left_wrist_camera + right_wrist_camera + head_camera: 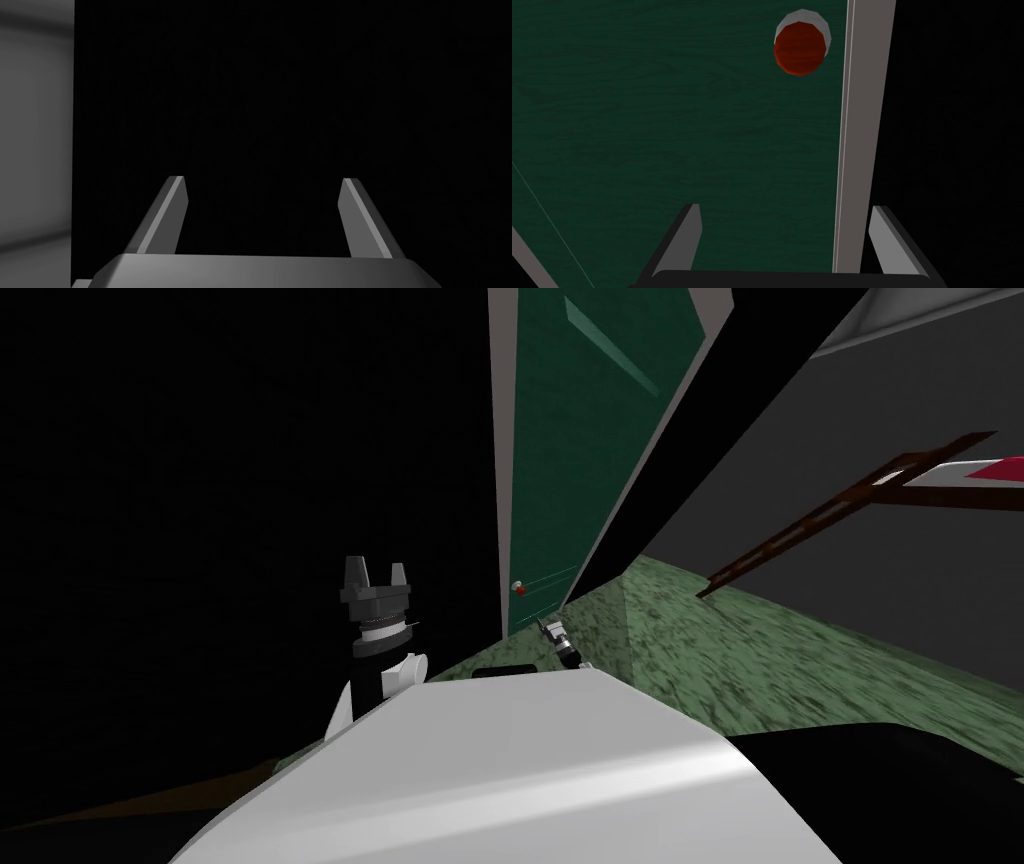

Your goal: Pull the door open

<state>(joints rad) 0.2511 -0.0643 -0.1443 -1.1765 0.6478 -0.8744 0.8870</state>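
Note:
A dark green door [580, 438] stands ahead in a grey frame [498, 488], with a round red knob [518, 587] low near its frame edge. In the right wrist view the knob [800, 47] sits on a grey rose on the green door [662, 125], beside the grey frame strip [862, 130]. My right gripper [784, 220] is open, a short way from the door and clear of the knob, with nothing between its fingers. In the head view it is small [547, 629] just below the door. My left gripper [374, 576] is raised at my left, open and empty [262, 192].
A grey wall [850, 508] runs along the right above a mottled green floor [800, 668]. A brown-framed thing with red and white [900, 483] stands in front of that wall. A black area [200, 488] lies left of the door frame.

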